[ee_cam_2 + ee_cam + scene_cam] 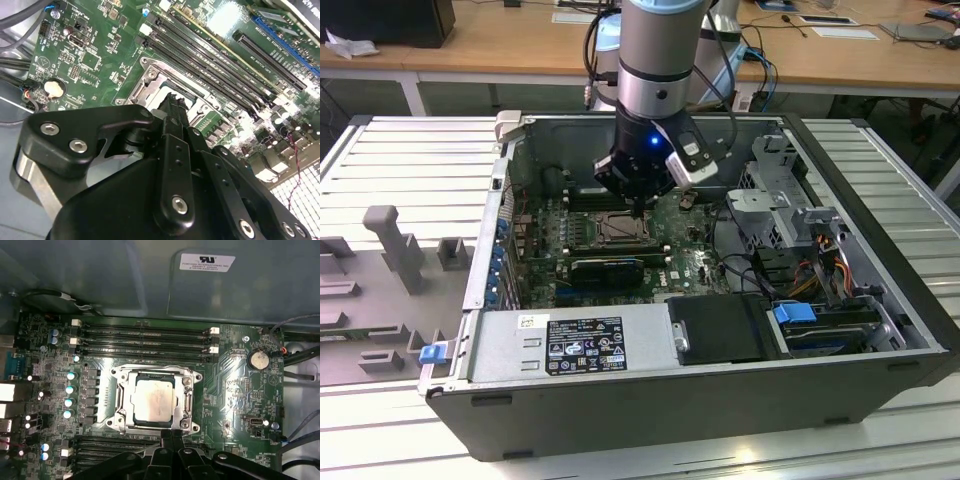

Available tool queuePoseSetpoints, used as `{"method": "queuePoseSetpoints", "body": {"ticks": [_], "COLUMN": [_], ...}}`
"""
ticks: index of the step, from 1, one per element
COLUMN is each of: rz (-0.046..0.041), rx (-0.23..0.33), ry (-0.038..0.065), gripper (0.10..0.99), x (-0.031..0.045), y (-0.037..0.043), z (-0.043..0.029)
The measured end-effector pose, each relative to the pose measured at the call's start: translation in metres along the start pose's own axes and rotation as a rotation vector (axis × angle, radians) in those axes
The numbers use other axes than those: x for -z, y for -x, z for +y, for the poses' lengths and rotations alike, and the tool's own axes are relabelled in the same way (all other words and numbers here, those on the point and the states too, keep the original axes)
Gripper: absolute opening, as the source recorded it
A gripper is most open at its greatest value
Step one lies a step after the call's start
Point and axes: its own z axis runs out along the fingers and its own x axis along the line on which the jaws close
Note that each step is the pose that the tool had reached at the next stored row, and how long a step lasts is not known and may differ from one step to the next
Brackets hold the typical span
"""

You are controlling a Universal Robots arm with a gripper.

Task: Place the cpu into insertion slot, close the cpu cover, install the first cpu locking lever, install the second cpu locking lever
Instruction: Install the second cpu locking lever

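Here, in the exterior view, an open computer case [500, 345] lies on the slatted table [410, 160], with the green circuit board [545, 260] toward the exterior view's left and a tangle of cables [820, 265] toward the right. The arm reaches down into the case, its end effector [638, 208] poised at the edge of the socket.

In the first wrist view, the cpu [153, 399] already sits flat in the insertion slot [125, 371], and the cpu cover [187, 395] lies down around it, its cut-out framing the pale chip. The fingertips [172, 436] are drawn together with nothing between them, at the socket's near rim. In the second wrist view, the fingertips [171, 106] hover just above the socket frame, with the memory slots [220, 75] beyond.

By my judgement the chip and cover steps are done and the work in hand is a locking lever, though I cannot tell a lever's exact position. Doing it well calls for a steady downward push along the socket edge, keeping clear of the chip face and the small capacitors [70, 390] beside it.
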Motion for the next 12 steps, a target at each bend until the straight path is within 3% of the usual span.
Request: {"method": "queuePoseSetpoints", "body": {"ticks": [4,8,12], "rz": [-0.0001,0.0001,0.0100], "rx": [0.000,0.000,-0.001], "ry": [0.000,0.000,0.003], "gripper": [0.106,0.106,0.106], "x": [0.0011,0.0016,-0.0026], "y": [-0.0003,-0.0009,-0.0011], "z": [-0.0046,-0.0152,-0.0180]}}
